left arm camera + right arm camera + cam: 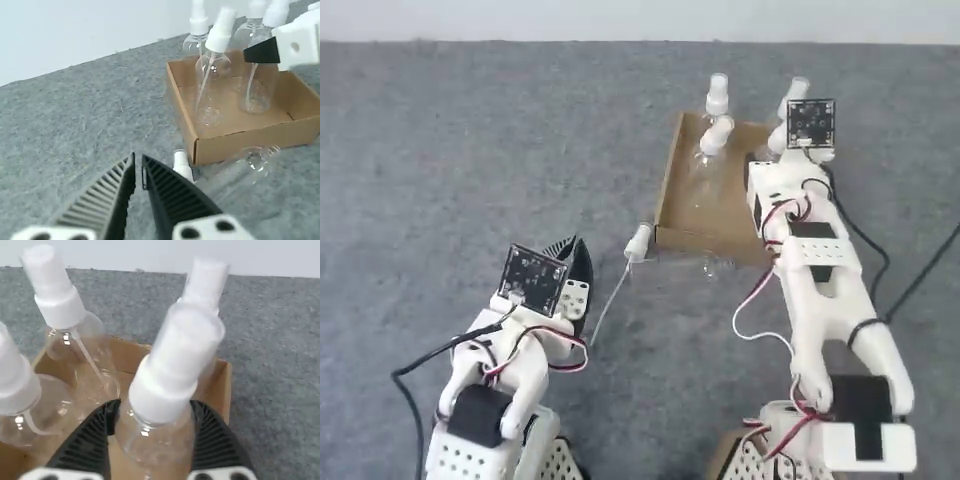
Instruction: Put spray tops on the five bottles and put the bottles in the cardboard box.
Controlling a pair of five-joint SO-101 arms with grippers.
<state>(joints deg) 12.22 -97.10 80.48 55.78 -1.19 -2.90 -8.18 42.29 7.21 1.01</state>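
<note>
An open cardboard box (670,190) lies at the back of the grey mat. My right gripper (772,152) is over the box's right side, shut on a clear bottle (167,390) with a white spray top. Another capped bottle (716,135) stands inside the box, and two more capped bottles (718,95) stand at its far edge. An uncapped clear bottle (722,265) lies against the box's near wall. A loose spray top (638,242) with its thin tube rests by the box's near left corner. My left gripper (570,252) hangs shut just short of that top.
Both arm bases stand at the table's near edge, with cables trailing right of the right arm (825,290). The grey mat (450,150) stretches bare to the left of the box.
</note>
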